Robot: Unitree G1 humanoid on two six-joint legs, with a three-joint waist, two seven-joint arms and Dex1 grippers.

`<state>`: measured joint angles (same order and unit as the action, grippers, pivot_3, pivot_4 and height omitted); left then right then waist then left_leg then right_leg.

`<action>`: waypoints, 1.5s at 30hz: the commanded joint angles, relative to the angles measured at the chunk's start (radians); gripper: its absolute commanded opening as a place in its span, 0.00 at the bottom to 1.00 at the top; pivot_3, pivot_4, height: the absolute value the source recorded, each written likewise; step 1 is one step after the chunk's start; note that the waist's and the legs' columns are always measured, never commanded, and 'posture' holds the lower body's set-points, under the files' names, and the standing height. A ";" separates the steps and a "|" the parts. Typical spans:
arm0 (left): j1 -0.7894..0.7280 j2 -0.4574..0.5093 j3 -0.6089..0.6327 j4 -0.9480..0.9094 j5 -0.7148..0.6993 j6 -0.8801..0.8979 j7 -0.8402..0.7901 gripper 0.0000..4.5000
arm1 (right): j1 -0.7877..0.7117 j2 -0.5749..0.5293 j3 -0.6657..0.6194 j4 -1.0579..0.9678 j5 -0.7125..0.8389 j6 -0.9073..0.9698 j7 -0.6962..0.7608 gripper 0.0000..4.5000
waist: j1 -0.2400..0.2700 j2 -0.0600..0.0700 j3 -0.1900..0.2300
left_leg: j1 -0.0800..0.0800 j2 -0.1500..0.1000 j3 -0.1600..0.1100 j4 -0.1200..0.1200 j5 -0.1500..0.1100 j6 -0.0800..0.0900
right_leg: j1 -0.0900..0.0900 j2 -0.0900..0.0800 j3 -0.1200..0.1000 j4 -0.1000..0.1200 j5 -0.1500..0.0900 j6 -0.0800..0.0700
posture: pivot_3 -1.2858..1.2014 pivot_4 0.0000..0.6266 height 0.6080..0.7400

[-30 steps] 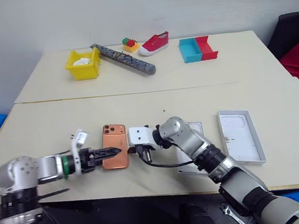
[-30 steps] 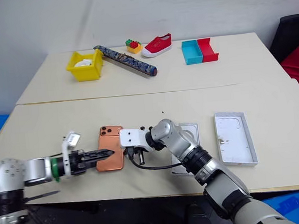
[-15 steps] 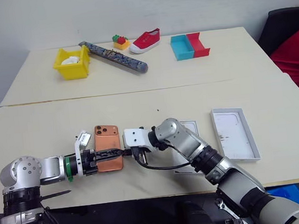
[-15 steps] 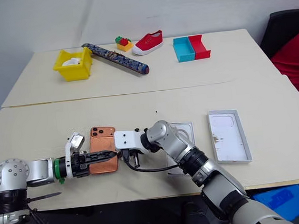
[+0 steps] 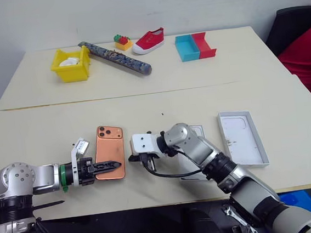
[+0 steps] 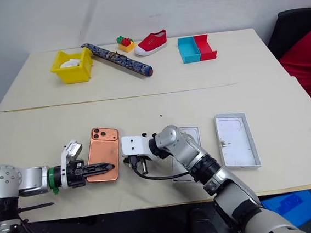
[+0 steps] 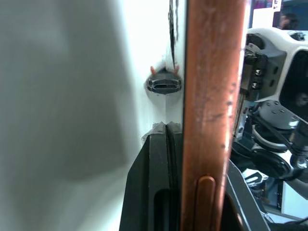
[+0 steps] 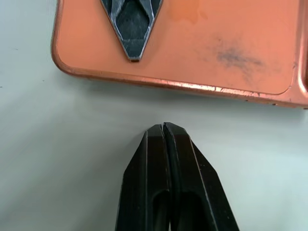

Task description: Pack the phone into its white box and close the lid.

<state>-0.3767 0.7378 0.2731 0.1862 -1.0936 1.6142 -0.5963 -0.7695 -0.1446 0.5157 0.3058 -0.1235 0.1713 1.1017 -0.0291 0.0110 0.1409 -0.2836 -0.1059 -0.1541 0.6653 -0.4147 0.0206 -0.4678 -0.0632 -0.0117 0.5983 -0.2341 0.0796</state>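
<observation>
The orange-copper phone lies flat, back up, near the table's front edge. My left gripper comes in from the left and grips the phone by its left edge. In the left wrist view the phone's edge runs between the fingers. My right gripper is shut and empty, its tips on the table a small gap from the phone's right edge. The white box is mostly hidden under my right forearm. The lid lies open side up further right.
On the far table stand a yellow bin, a long patterned tube, toy bricks, a red shoe and joined blue and red trays. A black chair with red cloth is at the right.
My left gripper's fingers have closed on the phone's left edge. The whole view has shifted; the phone and my right gripper have stayed about where they were.
</observation>
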 commanded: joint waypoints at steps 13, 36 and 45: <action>-0.116 -0.090 -0.060 -0.205 -0.250 0.000 0.012 0.02 | 0.277 -0.359 -0.518 -0.873 0.443 0.524 -0.040 0.27 | 0.032 -0.006 0.007 | -0.005 0.000 -0.001 0.001 -0.001 0.001 | -0.001 -0.001 -0.002 -0.005 0.000 0.001 | 0.52 0.24 1.00; -0.317 -0.630 -0.256 0.061 -0.180 0.000 0.462 0.02 | 1.105 -0.593 -1.264 -1.338 0.851 0.669 -0.202 1.00 | 0.096 -0.016 0.015 | -0.002 -0.001 0.004 0.005 -0.001 0.002 | 0.004 -0.001 0.003 -0.010 0.003 0.006 | 0.52 0.24 1.00; -0.334 -0.841 -0.146 0.134 -0.110 0.000 0.694 0.02 | 1.181 -0.600 -1.256 -1.351 0.856 0.614 -0.268 1.00 | 0.113 -0.018 0.016 | -0.002 -0.001 0.004 0.006 -0.001 0.002 | 0.004 -0.002 0.003 -0.011 0.004 0.007 | 0.52 0.24 1.00</action>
<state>-0.7018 -0.0825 0.1015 0.3316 -1.1795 1.6140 0.0831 0.4021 -0.7360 -0.7204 -1.0170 0.7181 0.8107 0.8451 0.0837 -0.0066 0.1569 -0.2861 -0.1066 -0.1501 0.6710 -0.4159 0.0229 -0.4634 -0.0646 -0.0088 0.5873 -0.2301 0.0866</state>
